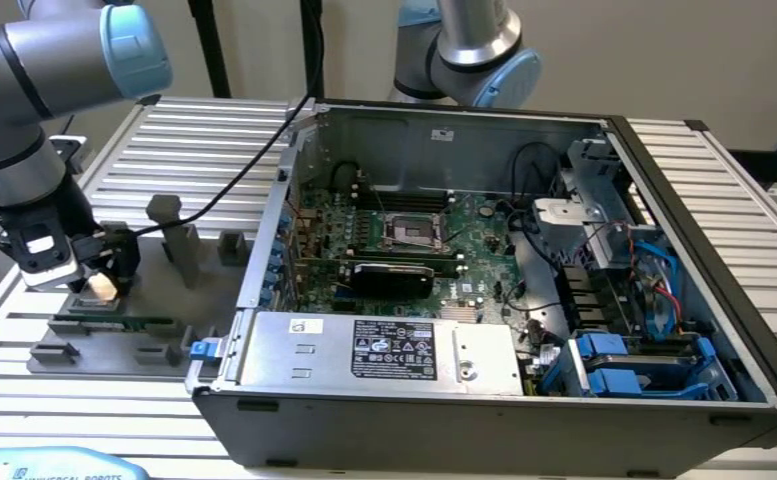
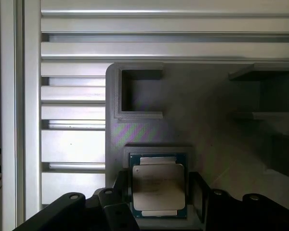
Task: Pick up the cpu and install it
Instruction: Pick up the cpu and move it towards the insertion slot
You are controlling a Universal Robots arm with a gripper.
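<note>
The cpu (image 2: 157,186), a flat square chip with a silver top, lies in a pocket of the grey fixture plate (image 2: 207,134). My gripper (image 2: 158,192) is lowered over it and open, with one dark finger (image 2: 121,190) close beside each of two opposite edges. I cannot tell whether the fingers touch the chip. In the exterior view the gripper (image 1: 99,283) hangs at the left over the fixture plate (image 1: 135,335), with the pale cpu (image 1: 100,292) between its fingers. The empty socket (image 1: 408,232) lies on the motherboard inside the open computer case (image 1: 495,400).
A green memory stick (image 1: 115,323) lies on the fixture just in front of the gripper. Grey upright blocks (image 1: 175,240) stand on the fixture between the gripper and the case wall. A second arm (image 1: 475,50) stands behind the case. Cables and blue drive bays crowd the case's right side.
</note>
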